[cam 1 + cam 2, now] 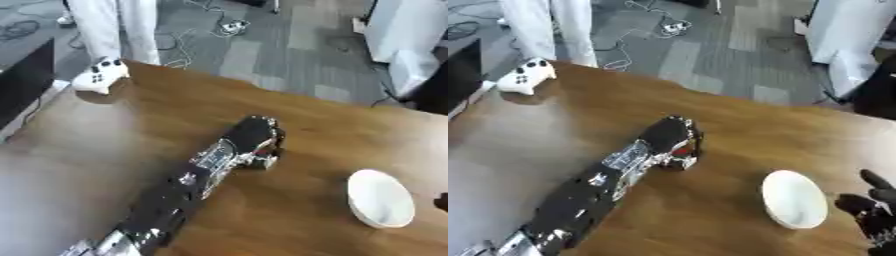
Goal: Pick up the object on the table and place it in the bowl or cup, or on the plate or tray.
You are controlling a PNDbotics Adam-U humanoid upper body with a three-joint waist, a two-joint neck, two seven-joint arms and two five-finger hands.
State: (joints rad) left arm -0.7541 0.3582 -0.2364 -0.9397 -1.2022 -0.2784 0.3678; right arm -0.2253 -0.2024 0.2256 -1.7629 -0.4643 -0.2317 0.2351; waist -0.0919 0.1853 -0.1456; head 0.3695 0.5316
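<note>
Object hidden: only a small red patch [680, 150] shows under the left robot hand [671, 140], which lies mid-worktop [737, 125] with fingers curled down over it, seemingly clenched round it. Being so small, it is probably light and stiff, best pinched across its sides; whether it is slippery cannot be told. White bowl [794, 199] sits near right. Right robot hand [877, 210] waits beside it, fingers relaxed upward.

On the bench [105, 150], the left robot hand [255, 137] lies at frame centre. The bowl [380, 198] sits lower right of it. A game controller [101, 75] rests upper left. The right robot hand [874, 210] shows at the lower right edge.
</note>
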